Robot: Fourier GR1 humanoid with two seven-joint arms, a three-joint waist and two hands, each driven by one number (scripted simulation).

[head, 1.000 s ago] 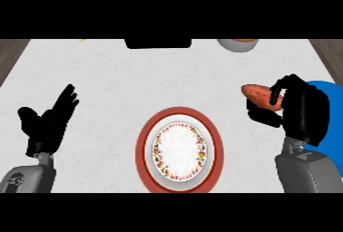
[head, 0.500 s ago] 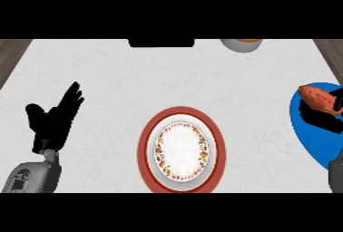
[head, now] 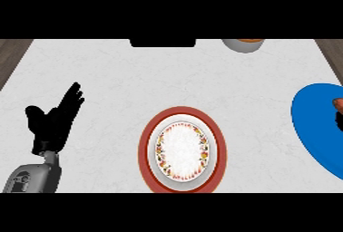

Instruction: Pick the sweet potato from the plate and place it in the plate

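Head view, looking down on the pale counter [head: 100,81]: a red-rimmed plate [head: 149,149] with a flowered white centre sits at 6 o'clock, bare of food. At 3 o'clock a blue plate [head: 311,122] is cut off by the view's edge, and on its far side, hard against that edge, shows an orange-brown sliver judged to be the sweet potato [head: 337,103]. It is over the blue plate and well apart from the red-rimmed one. Just below the sliver a dark patch, likely the right hand [head: 339,119], touches or overlaps it; too little shows to tell whether the hand holds the potato or how it is set. At 9 o'clock the left hand [head: 55,121] rests open and wide, fingers straight and pointing up toward 12, holding nothing and seemingly parked clear of the working side. At 12 o'clock a black object [head: 163,43] lies at the counter's far edge, and toward 1 o'clock a grey bowl [head: 242,46] stands with something orange inside, both well away from the plates.
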